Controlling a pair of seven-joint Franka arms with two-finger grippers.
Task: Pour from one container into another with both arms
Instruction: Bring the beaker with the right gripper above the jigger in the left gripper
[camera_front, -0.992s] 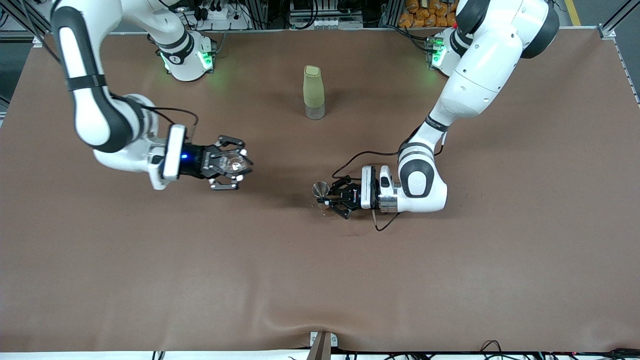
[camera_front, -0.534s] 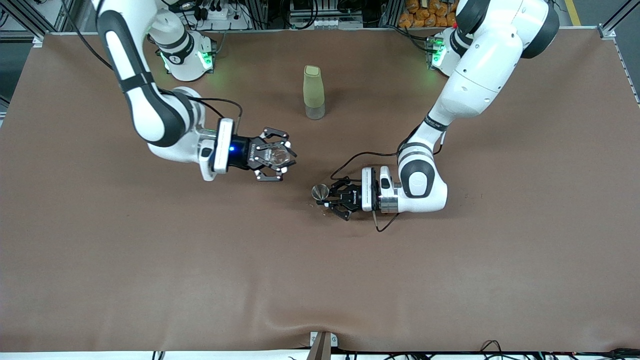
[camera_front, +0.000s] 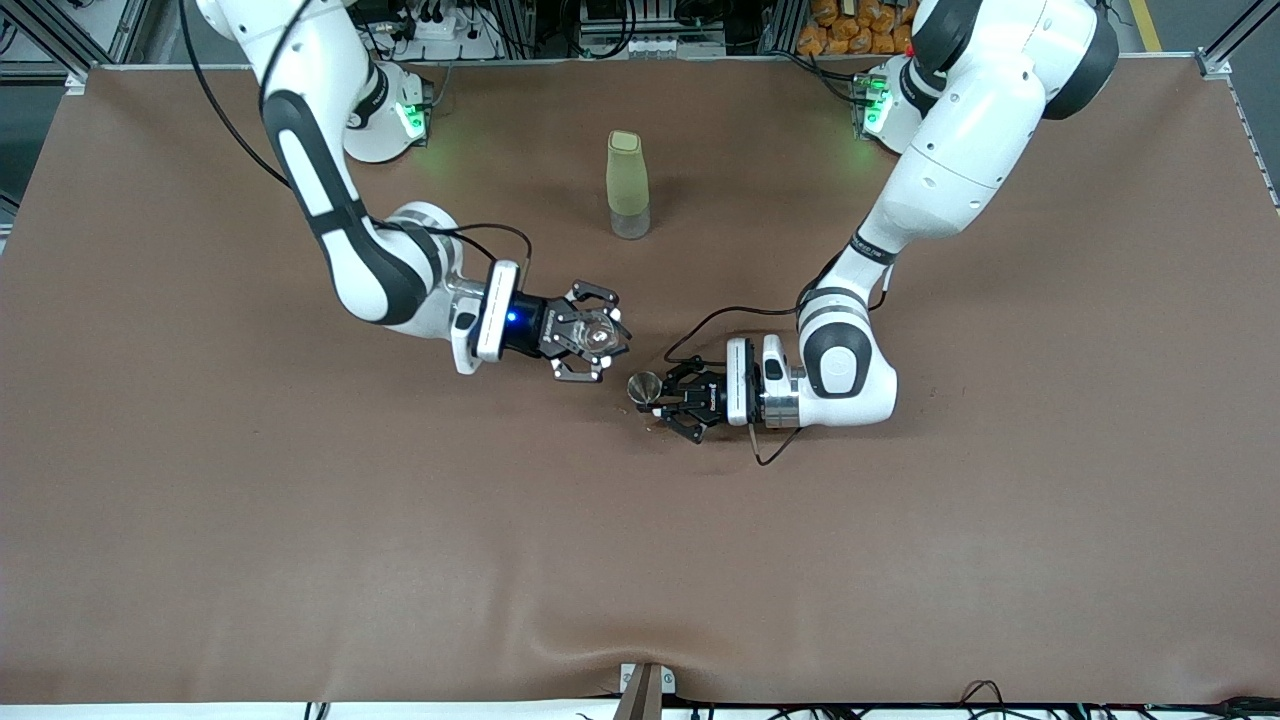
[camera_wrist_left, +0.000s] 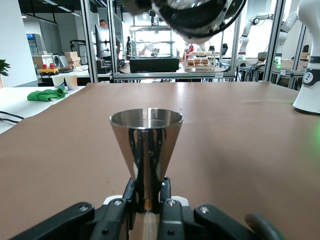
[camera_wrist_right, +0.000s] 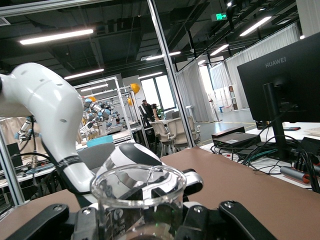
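Standing upright near the table's (camera_front: 200, 520) edge where the robots' bases are, a tall pale green bottle (camera_front: 627, 185) is well apart from both grippers, with bare brown cloth between them. The left gripper (camera_front: 664, 402), low at mid-table, is clamped on the stem of a steel cone cup (camera_front: 643, 385) whose long axis is vertical and mouth faces up. The right gripper (camera_front: 592, 344), raised just beside it toward the right arm's end, grips a clear glass beaker (camera_front: 597, 332), upright, mouth up.
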